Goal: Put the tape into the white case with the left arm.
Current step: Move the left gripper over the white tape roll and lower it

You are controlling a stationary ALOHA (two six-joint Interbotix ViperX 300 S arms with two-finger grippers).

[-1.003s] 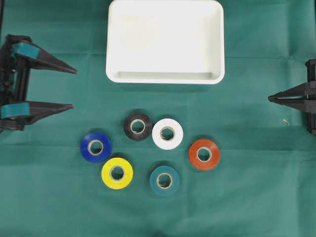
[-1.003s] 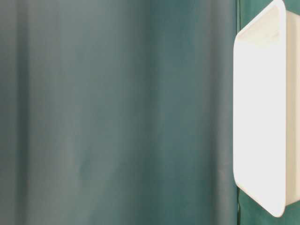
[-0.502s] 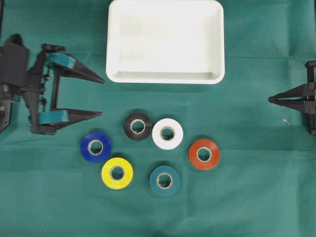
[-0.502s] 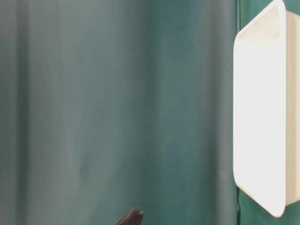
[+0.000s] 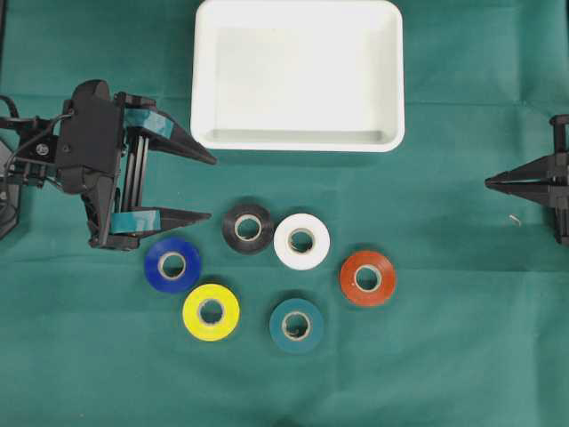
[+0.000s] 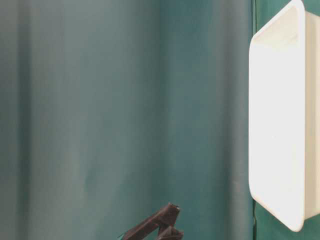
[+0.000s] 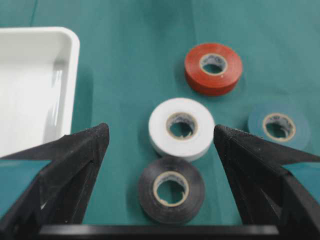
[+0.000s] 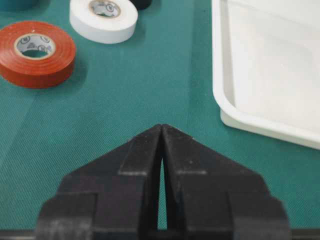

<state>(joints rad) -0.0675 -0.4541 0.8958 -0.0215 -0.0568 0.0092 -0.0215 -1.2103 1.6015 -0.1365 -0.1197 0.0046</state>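
Six tape rolls are crowded on the desk (image 5: pixel 462 356); the wide-spread left gripper (image 5: pixel 212 189) could be snagged on the white roll (image 5: pixel 301 241) touching the black roll (image 5: pixel 248 228).

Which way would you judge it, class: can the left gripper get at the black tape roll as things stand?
Probably yes. The left gripper is open, and the black tape roll lies flat just ahead of its fingertips with bare cloth between; only the white roll crowds its far side.
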